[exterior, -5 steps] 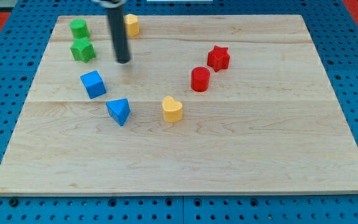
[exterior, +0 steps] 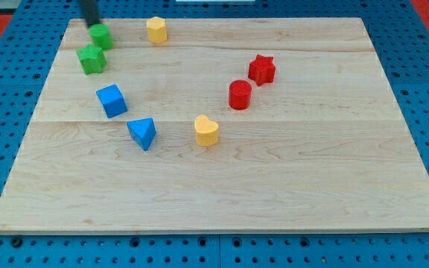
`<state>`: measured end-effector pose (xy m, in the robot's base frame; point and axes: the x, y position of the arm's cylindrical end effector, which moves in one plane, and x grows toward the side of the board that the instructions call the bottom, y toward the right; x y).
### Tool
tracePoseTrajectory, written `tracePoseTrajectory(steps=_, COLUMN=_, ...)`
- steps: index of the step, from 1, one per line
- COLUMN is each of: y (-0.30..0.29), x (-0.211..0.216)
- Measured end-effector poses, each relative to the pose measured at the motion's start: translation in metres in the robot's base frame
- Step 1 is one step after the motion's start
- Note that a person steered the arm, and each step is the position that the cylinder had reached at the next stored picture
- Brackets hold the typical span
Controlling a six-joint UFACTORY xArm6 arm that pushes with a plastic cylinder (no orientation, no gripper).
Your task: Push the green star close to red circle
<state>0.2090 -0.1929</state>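
My tip (exterior: 93,24) sits at view's top-left (rod mostly cropped).

The star (exterior: 91,59) lies far to the view's left of the circle (exterior: 240,94), just below the cylinder (exterior: 101,36).

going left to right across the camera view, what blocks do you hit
green star → green cylinder → blue cube → blue triangle → yellow block at the top → yellow heart → red circle → red star

path green star (exterior: 91,59) to red circle (exterior: 240,94): open board | flanking: blue cube (exterior: 112,100), red star (exterior: 261,69)
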Motion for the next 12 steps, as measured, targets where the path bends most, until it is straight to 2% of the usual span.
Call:
tracePoseTrajectory(steps=1, y=-0.038, x=0.047)
tracePoseTrajectory(steps=2, y=-0.039, x=0.081)
tracePoseTrajectory(steps=3, y=-0.011, x=0.122)
tracePoseTrajectory(steps=4, y=0.018, x=0.200)
tracePoseTrajectory(steps=5, y=0.022, x=0.248)
tracePoseTrajectory(steps=6, y=0.039, x=0.225)
tracePoseTrajectory(steps=7, y=-0.001, x=0.207)
tracePoseTrajectory(steps=9, y=0.087, x=0.174)
tracePoseTrajectory(steps=10, y=0.112, x=0.215)
tracePoseTrajectory(steps=11, y=0.144, x=0.220)
tracePoseTrajectory(steps=12, y=0.159, x=0.185)
